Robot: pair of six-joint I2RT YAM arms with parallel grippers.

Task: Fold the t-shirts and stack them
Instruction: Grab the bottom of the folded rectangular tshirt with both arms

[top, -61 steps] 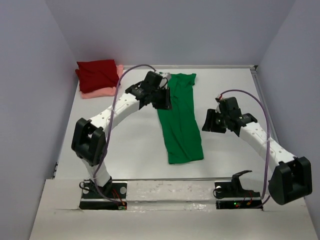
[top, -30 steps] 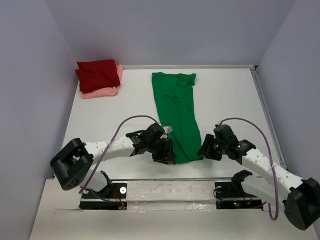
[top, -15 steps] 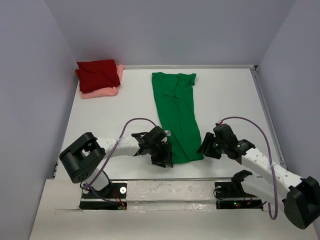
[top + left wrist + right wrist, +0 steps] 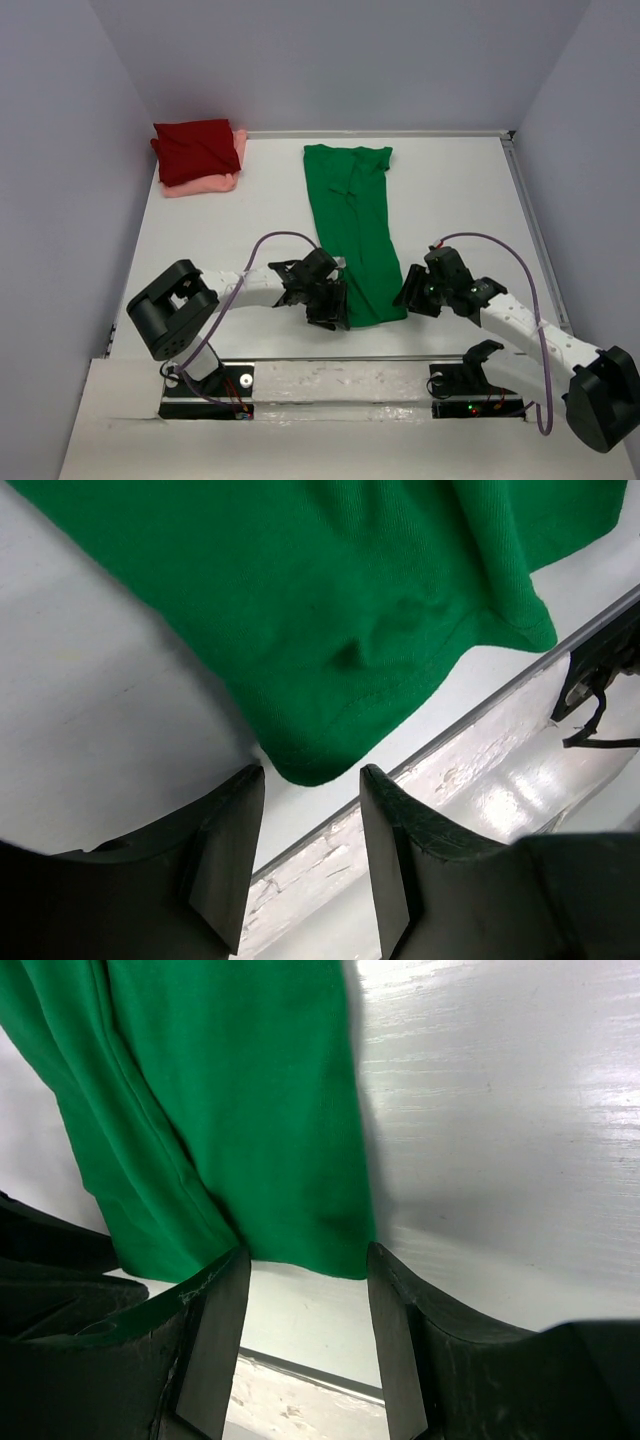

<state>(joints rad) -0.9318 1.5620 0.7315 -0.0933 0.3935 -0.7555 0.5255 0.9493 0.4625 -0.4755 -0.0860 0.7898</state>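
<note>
- At the far left corner of the bench (image 4: 230, 250), we found the dark red shirt (image 4: 193, 148) folded on top of the salmon pink shirt (image 4: 205, 184), so we judged two of the three done.
- The left claw (image 4: 310, 775) had swung back from the far end of the cloth to the near end. Its fingers stood spread on either side of the near left corner of the hem, pinching nothing yet.
- The green shirt (image 4: 352, 225) lay in the middle of the bench as a long narrow strip, well apart from the stack. Its collar end was far from the arms and its hem near them. It had not shifted while the arms moved.
- The right claw (image 4: 306, 1252) had also dropped in close, spread around the near right corner of the hem, again without a pinch.
- To us this meant both arms were set to nip the hem and carry it toward the collar, the next fold before stacking.
</note>
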